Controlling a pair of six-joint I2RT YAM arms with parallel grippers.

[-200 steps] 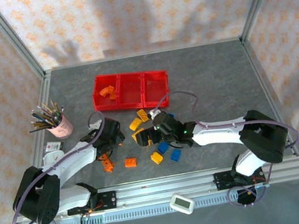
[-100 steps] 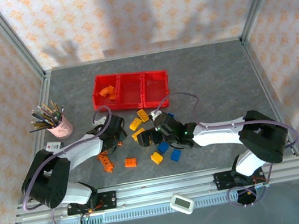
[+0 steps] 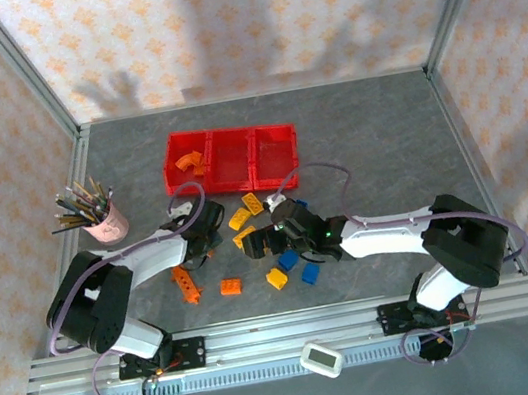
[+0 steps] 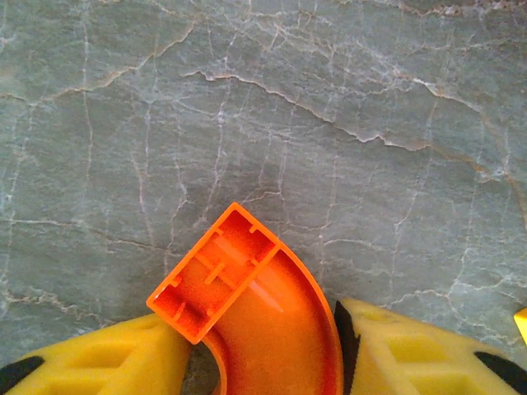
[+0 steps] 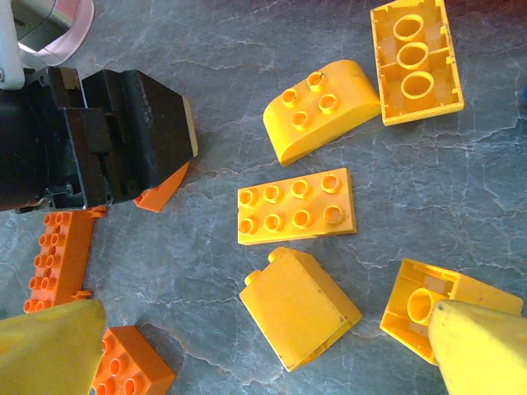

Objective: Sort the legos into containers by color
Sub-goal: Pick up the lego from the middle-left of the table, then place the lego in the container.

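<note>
Left gripper [image 4: 255, 325]: pads closing on both flanks of the curved orange brick [image 4: 222, 271], which lies left of table centre, on the near side of the red tray [image 3: 226, 131].
Right gripper [image 5: 263, 354]: jaws wide apart and empty, over the yellow bricks [image 5: 296, 206].
Technique: probably lift straight up, stay clear of the right arm, and release over the left bin [image 3: 179, 171], which already holds orange pieces.
Writing: none legible.

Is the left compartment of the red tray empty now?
Not empty: orange bricks lie inside the left compartment of the red tray.
</note>
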